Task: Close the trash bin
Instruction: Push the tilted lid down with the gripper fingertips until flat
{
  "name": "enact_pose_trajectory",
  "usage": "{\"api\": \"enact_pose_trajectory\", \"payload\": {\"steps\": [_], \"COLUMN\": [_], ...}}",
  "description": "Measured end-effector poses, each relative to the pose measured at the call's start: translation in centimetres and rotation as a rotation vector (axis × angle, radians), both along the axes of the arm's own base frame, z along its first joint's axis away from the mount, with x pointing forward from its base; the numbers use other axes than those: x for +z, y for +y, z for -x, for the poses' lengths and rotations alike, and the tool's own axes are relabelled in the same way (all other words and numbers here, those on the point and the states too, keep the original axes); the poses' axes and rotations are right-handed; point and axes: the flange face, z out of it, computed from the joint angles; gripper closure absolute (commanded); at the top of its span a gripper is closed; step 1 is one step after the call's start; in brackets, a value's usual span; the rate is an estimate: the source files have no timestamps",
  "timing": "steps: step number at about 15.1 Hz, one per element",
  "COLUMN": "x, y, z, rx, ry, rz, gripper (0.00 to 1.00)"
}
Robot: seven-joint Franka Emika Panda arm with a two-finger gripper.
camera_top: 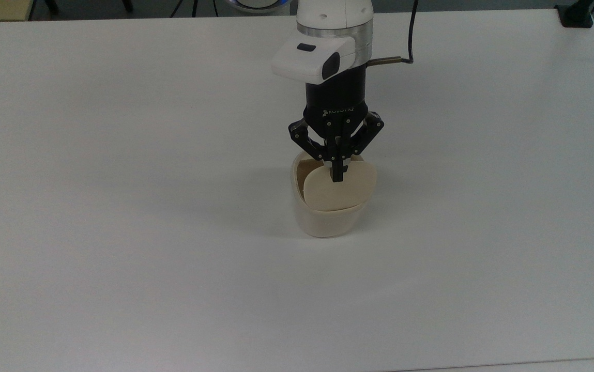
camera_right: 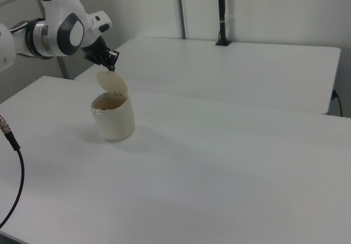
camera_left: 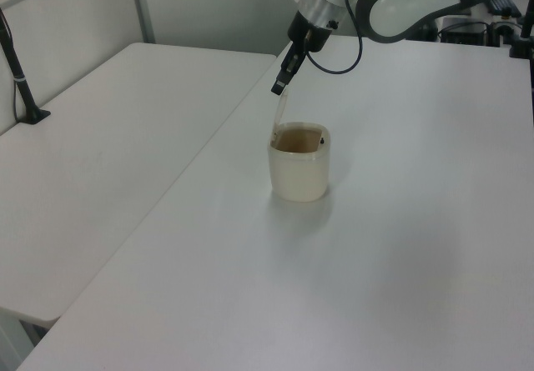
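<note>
A small cream trash bin (camera_top: 325, 219) (camera_left: 300, 171) (camera_right: 113, 118) stands on the white table (camera_top: 121, 206). Its flat lid (camera_top: 338, 190) (camera_left: 279, 109) (camera_right: 112, 83) is raised almost upright on its hinge, and the brown inside is visible. My black gripper (camera_top: 337, 176) (camera_left: 276, 88) (camera_right: 111, 67) hangs just above the lid's top edge with its fingers pressed together, holding nothing. In the top view its tip covers the lid's black tab. Whether the tip touches the lid, I cannot tell.
A second white table (camera_left: 92, 162) adjoins on the left view's left, with a black post (camera_left: 21, 79) clamped on it. A black cable (camera_right: 13, 167) hangs at the right view's left edge. A black clamp (camera_top: 576, 15) sits at the table's far right corner in the top view.
</note>
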Motion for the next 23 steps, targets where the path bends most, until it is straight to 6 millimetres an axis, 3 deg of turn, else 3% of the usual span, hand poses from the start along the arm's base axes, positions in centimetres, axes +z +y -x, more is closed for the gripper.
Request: {"api": "enact_pose_trajectory", "payload": {"steps": [9, 16, 23], "x": [-3.9, -7.6, -7.7], "y": [1.1, 1.1, 1.1], "z": [2.3, 2.3, 2.2], "rx": [0.045, 0.047, 0.046], "ry": [0.27, 0.351, 0.352], "rz": [0.128, 0.153, 0.153], "gripper": [1.0, 0.99, 0.95]}}
